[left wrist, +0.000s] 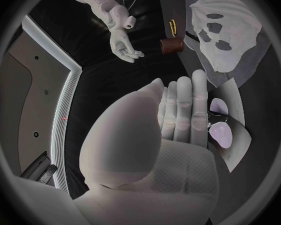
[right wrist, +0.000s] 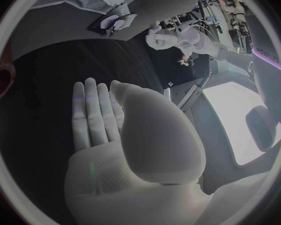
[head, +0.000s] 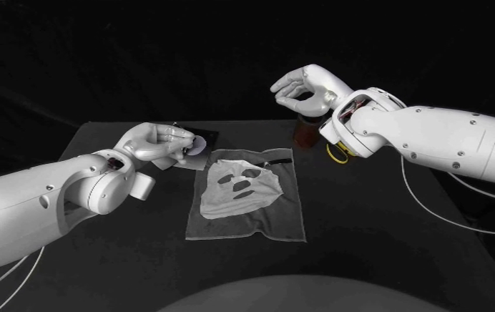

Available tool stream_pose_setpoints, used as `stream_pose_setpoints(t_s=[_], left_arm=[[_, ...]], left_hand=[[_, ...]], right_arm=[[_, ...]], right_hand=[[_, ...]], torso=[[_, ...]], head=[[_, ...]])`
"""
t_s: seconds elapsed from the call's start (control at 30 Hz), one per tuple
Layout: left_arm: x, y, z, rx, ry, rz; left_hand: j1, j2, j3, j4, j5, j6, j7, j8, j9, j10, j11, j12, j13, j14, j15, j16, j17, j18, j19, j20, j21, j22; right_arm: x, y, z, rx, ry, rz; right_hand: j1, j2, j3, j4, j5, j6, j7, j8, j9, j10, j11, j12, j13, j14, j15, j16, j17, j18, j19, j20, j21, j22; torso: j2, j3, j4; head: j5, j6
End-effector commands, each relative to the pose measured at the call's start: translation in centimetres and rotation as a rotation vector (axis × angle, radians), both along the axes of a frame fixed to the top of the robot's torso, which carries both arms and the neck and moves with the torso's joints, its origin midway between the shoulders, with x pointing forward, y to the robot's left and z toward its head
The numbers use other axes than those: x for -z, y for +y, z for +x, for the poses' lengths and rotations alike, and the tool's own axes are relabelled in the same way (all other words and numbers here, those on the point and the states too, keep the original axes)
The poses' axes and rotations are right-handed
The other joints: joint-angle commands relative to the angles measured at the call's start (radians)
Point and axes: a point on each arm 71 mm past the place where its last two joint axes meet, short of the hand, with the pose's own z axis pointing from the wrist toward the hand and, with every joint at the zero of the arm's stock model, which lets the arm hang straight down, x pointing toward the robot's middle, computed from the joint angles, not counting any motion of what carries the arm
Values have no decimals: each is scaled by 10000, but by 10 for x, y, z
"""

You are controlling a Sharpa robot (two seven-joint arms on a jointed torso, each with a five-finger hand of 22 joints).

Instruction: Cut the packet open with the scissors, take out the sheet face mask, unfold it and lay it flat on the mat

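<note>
The white sheet face mask (head: 239, 187) lies unfolded and flat on the grey mat (head: 247, 227); the left wrist view shows the mask (left wrist: 225, 32) and mat (left wrist: 243, 72) too. My left hand (head: 160, 144) hovers left of the mat, fingers straight and holding nothing (left wrist: 178, 120). The dark packet (head: 201, 149) with pale ovals lies on the table just beyond its fingertips (left wrist: 225, 135). My right hand (head: 305, 90) is raised behind the mat, empty, its fingers extended (right wrist: 100, 120). Yellow-handled scissors (head: 335, 152) lie below it beside a brown holder (head: 306, 133).
A small dark strip (head: 277, 163) lies at the mat's far right corner. The brown holder (left wrist: 172, 45) and scissors (left wrist: 172, 26) are just past the mat's far right. The table's front edge runs well away from the mat's near side.
</note>
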Motion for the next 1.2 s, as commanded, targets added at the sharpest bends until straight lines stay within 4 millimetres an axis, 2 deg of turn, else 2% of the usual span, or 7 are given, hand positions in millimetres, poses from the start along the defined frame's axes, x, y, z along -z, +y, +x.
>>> stream_pose_setpoints(t_s=[0.03, 0.33, 0.47, 0.53, 0.6, 0.8, 1.2], left_arm=[[-5, -5, 3, 219, -808, 28], [-4, -15, 8, 620, -1507, 1211], [-2, -20, 13, 704, -1661, 1840], [0, -23, 15, 721, -1697, 2156], [1, -26, 19, 727, -1703, 2495], [6, -35, 28, 709, -1570, 3253], [12, -59, 34, 1309, -1441, 4265]], left_hand=[[35, -63, 164, -31, 21, 86, 27, 48, -43, -119, 29, -299, -119, 19, -26, -71, -25, 126, -16, -90, 134, 93], [-494, -387, 545, -161, 24, -52, 2, 4, -213, 376, -64, -425, 128, 1126, -148, 1198, 655, 143, 614, -177, 1173, 776], [-814, -447, 449, -294, -11, 104, -202, 373, -122, 493, -341, 1334, 1241, 3018, -372, 4072, 4723, -273, 1866, -383, 3981, 3044], [-899, -410, 524, -317, 19, 64, -247, 509, -93, 155, -370, 2273, 1894, 3323, -410, 4614, 5584, -398, 2096, -425, 4768, 3709], [-963, -470, 599, -356, 44, 0, -293, 638, -72, -129, -378, 3316, 2613, 3612, -421, 5040, 6295, -496, 2279, -438, 5438, 4277], [-1226, -473, 840, -296, 17, -61, -269, 943, -36, -477, -397, 5386, 4058, 4367, -432, 5862, 7960, -747, 2789, -434, 6890, 5501], [-1239, -368, 1120, -396, 21, 143, -421, 1221, 17, 536, -525, 6996, 6418, 4889, -538, 6345, 9109, -964, 3294, -509, 7949, 6390]], right_arm=[[4, 14, -10, -654, 257, 798], [45, 49, -24, -1068, 1848, 101], [61, 54, -17, -538, 2544, -554], [67, 56, -11, -160, 2837, -971], [75, 58, -4, 229, 3139, -1440], [96, 67, 12, 978, 4024, -2362], [123, 81, 24, 988, 5877, -3101]], right_hand=[[-234, 130, 204, -357, -37, 384, -11, 109, 61, 557, -143, -205, 29, 527, -193, 96, 122, 52, 363, -184, 321, 166], [-1367, 466, -393, -1567, 425, 1439, -702, 170, 226, 2870, -932, -369, 422, 3066, -1108, 968, 1174, 30, 1506, -1092, 2824, 1737], [-2030, 342, -538, -1651, 1264, 1619, -1020, 154, 367, 3955, -1353, 791, 1518, 4553, -1592, 2558, 2473, 59, 2407, -1576, 4025, 2452], [-2498, 289, -403, -1648, 1641, 1613, -1190, 171, 603, 3818, -1535, 3183, 4098, 4770, -1792, 5686, 5569, 17, 2786, -1745, 4644, 2872], [-2745, 267, -220, -1744, 1722, 1472, -1155, 196, 886, 3837, -1504, 6736, 8074, 4696, -1763, 8188, 8308, -7, 2850, -1789, 5169, 3353], [-3248, 233, -239, -1636, 1685, 1204, -1100, 240, 1361, 4480, -1414, 10632, 12447, 5052, -1687, 11249, 11896, -484, 3984, -1754, 8097, 6991], [-3619, 192, -572, -1363, 727, 705, -873, -137, 1582, 4901, -1190, 11837, 13823, 5270, -1491, 12306, 13337, -768, 4513, -1595, 9671, 9060]], torso=[[4, -5, 5], [21, -2, 9], [20, -2, 12], [17, -6, 5], [26, -9, -11], [67, 20, -4], [261, 53, -10]], head=[[196, -77], [613, -259], [713, -300], [740, -314], [782, -301], [824, -292], [835, -214]])
